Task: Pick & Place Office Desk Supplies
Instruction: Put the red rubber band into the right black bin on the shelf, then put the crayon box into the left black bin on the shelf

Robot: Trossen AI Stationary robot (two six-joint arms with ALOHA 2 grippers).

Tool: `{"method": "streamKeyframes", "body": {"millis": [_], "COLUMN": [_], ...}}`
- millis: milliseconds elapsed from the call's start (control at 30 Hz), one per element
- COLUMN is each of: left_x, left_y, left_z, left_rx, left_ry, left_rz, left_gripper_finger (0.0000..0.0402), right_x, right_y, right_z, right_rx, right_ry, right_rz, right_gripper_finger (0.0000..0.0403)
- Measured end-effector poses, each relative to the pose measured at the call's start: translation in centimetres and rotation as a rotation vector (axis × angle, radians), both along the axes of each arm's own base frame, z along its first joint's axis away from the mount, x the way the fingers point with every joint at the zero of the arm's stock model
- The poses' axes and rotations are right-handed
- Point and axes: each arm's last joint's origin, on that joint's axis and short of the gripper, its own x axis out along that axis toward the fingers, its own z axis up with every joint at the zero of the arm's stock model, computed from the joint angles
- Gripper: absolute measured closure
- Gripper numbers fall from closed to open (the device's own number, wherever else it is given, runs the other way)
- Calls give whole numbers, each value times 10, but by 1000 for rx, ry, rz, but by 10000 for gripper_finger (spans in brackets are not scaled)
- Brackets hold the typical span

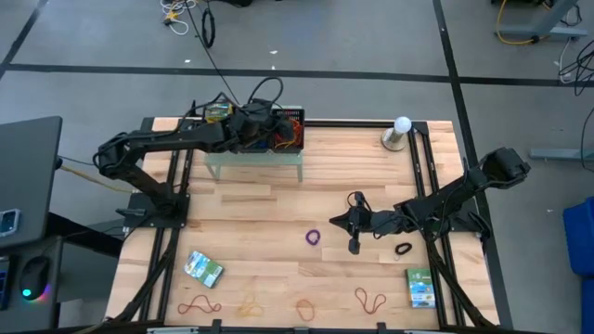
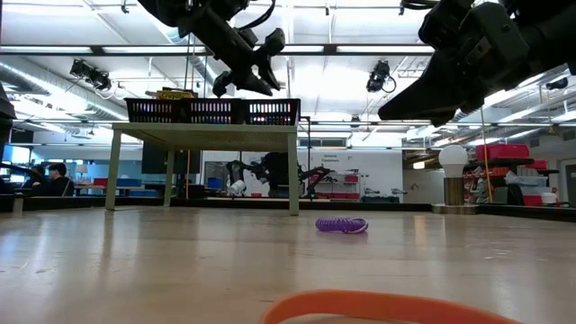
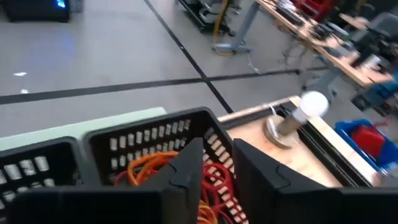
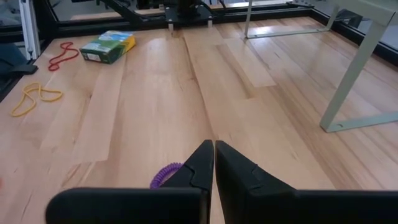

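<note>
While my left gripper (image 3: 214,171) hangs over the mesh tray (image 3: 155,134) on the shelf (image 1: 255,162), fingers parted, orange bands (image 3: 149,165) lie inside, likely just dropped; purple band (image 1: 313,237) lies mid-table, my right gripper (image 4: 213,149) pinched together, empty, poised just beside it; packets (image 1: 203,268) wait near the front edge

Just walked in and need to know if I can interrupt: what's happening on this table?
The left gripper hovers above the black mesh trays on the pale-green shelf, fingers apart, with orange and red rubber bands lying in the tray below. The right gripper, shut and empty, sits low over the table near a purple band. More bands and two packets remain on the table.
</note>
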Motion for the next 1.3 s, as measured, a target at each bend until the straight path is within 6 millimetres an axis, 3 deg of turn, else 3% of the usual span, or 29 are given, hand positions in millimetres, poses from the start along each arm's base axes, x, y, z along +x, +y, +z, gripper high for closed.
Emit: {"method": "streamKeyframes", "body": {"millis": [267, 433, 567, 700, 833, 1100, 1300], "left_x": [-11, -11, -6, -7, -19, -57, -62], "left_y": [-16, -62, -108, -148, -173, -181, -178], "left_z": [21, 20, 0, -27, -57, -127, -145], "left_rx": [123, 281, 346, 375, 392, 378, 433], "left_ry": [77, 299, 313, 186, 67, -99, -191], "left_rz": [-264, -480, -715, -871, -897, -728, -681], "left_gripper_finger": [281, 332, 390, 394, 394, 392, 392], "right_x": [0, 0, 0, 0, 0, 0, -4], "right_y": [0, 0, 0, 0, 0, 0, -1], "right_z": [1, 1, 1, 1, 1, 0, -8], "right_rx": [2, 3, 4, 4, 4, 10, -7], "right_ry": [-10, -10, -11, -12, -12, -6, 87], "right_rz": [1, 1, 0, 0, 0, -24, -12], "right_gripper_finger": [378, 378, 378, 378, 378, 378, 378]}}
